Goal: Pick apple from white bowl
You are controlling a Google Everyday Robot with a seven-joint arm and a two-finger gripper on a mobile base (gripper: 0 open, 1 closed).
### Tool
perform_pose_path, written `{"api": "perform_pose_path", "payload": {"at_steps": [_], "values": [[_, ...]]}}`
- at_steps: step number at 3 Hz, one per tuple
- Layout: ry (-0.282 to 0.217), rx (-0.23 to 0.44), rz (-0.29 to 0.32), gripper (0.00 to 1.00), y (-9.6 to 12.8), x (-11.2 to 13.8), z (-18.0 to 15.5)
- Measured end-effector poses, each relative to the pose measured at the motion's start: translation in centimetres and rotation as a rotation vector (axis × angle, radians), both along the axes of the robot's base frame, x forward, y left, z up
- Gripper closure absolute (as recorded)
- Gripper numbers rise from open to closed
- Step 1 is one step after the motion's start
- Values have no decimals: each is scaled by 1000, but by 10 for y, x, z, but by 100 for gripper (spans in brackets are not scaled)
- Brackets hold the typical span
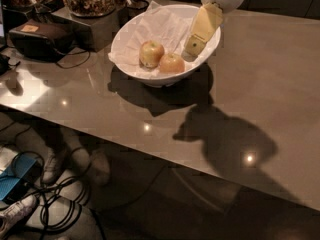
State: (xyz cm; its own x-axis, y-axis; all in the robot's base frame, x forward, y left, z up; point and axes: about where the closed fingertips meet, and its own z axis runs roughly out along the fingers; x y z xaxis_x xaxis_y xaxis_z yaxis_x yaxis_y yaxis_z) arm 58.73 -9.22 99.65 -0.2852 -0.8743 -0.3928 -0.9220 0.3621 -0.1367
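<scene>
Gripper [194,45] above white bowl [123,36], glossy table [267,66]

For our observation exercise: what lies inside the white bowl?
Inside the white bowl: crinkled white paper, an orange-red apple and a paler yellow apple side by side; the end effector is above the bowl. The paper hides the bowl's bottom.

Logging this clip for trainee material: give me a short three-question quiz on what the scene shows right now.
1. True or false: the white bowl holds three apples.
2. The gripper hangs: A over the bowl's right part, as pictured; B over its left rim; C clear of the bowl.
3. Fill in: as pictured, the redder apple lies to the ___ of the paler apple.
Key: 1 false; 2 A; 3 right.
</scene>
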Motion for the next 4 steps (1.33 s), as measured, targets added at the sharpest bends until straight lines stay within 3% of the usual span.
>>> {"api": "perform_pose_path", "payload": {"at_steps": [2,3,4], "values": [[50,54,-15,2,35,30,-11],[79,43,-19,20,47,40,-24],[102,20,-22,27,54,45,-39]]}}
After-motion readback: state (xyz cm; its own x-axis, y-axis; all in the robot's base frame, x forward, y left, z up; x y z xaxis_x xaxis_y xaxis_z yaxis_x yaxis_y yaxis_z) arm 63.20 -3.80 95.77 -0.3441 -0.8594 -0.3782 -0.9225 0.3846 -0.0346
